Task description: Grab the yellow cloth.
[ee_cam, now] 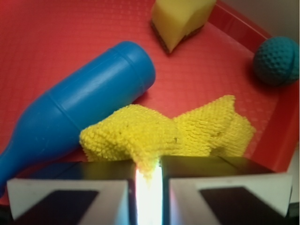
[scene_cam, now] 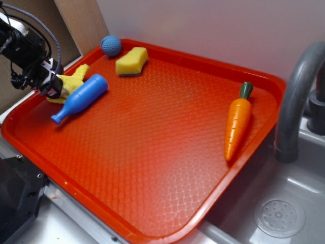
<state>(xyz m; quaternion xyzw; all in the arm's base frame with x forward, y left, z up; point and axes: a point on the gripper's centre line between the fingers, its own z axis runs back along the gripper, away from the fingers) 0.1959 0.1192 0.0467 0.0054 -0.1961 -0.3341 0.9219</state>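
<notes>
The yellow cloth (ee_cam: 168,136) is a crumpled terry rag lying at the back left corner of the red tray (scene_cam: 167,152), beside the blue toy bottle (ee_cam: 75,112). In the exterior view the yellow cloth (scene_cam: 72,80) shows between the bottle (scene_cam: 80,97) and the tray rim. My gripper (ee_cam: 149,171) is shut on a pinched fold of the cloth, which bunches up between the two fingertips. From outside, the gripper (scene_cam: 53,86) sits low at the cloth's left end.
A yellow sponge block (scene_cam: 131,61) with a dark underside lies at the back, with a blue dimpled ball (scene_cam: 110,45) on the rim behind it. An orange carrot (scene_cam: 237,122) lies at the right. A grey faucet (scene_cam: 294,101) and sink (scene_cam: 279,213) stand beyond the tray.
</notes>
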